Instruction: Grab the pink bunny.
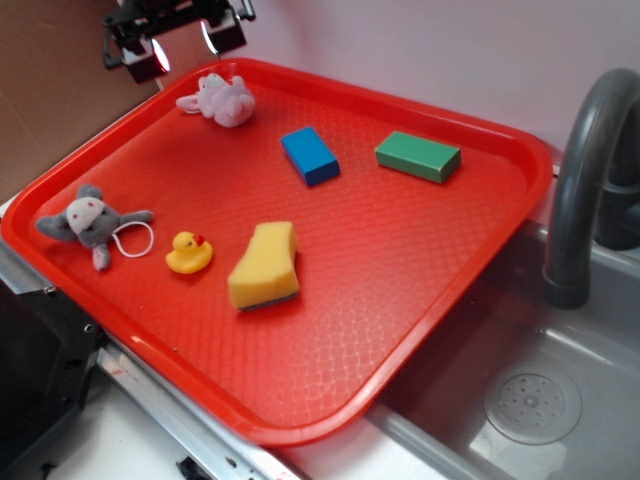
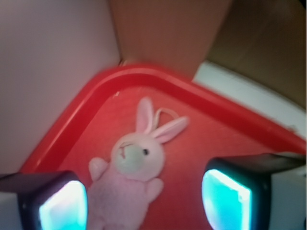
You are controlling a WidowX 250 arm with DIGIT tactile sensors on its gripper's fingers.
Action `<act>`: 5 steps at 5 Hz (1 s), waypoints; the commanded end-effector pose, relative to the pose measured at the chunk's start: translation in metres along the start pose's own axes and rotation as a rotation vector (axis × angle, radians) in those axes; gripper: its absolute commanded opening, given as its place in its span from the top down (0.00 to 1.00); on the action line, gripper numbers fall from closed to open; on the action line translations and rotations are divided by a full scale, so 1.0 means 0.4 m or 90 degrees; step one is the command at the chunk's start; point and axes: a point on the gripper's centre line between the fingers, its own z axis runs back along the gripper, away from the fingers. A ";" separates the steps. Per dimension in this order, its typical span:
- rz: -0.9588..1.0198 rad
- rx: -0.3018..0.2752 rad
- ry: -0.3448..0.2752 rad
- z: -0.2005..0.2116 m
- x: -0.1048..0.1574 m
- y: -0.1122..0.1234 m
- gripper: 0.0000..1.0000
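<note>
The pink bunny point(image 1: 222, 99) lies in the far left corner of the red tray point(image 1: 400, 290). In the wrist view the pink bunny point(image 2: 132, 177) lies on its back, ears pointing toward the tray's corner, its body low in the picture between the two fingertips. My gripper point(image 1: 184, 42) hangs above the tray's far left rim, a little left of the bunny and above it. The gripper point(image 2: 144, 203) is open, its glowing pads wide apart, with the left pad close beside the bunny's body. Nothing is held.
On the tray lie a grey plush mouse point(image 1: 90, 222), a yellow rubber duck point(image 1: 188, 252), a yellow sponge point(image 1: 265, 265), a blue block point(image 1: 309, 155) and a green block point(image 1: 418, 156). A sink basin point(image 1: 530, 400) with a grey faucet point(image 1: 585, 170) stands at the right. A brown wall point(image 2: 163, 33) rises behind the tray's corner.
</note>
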 end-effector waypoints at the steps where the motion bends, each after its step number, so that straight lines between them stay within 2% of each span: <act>1: -0.063 -0.034 0.040 -0.079 0.001 -0.047 0.00; 2: -0.067 -0.014 0.064 -0.109 -0.014 -0.060 1.00; 3: -0.101 -0.005 0.045 -0.064 -0.010 -0.048 1.00; 4: -0.183 -0.002 0.037 0.025 -0.010 -0.041 1.00; 5: -0.360 0.051 0.045 0.174 -0.092 -0.039 1.00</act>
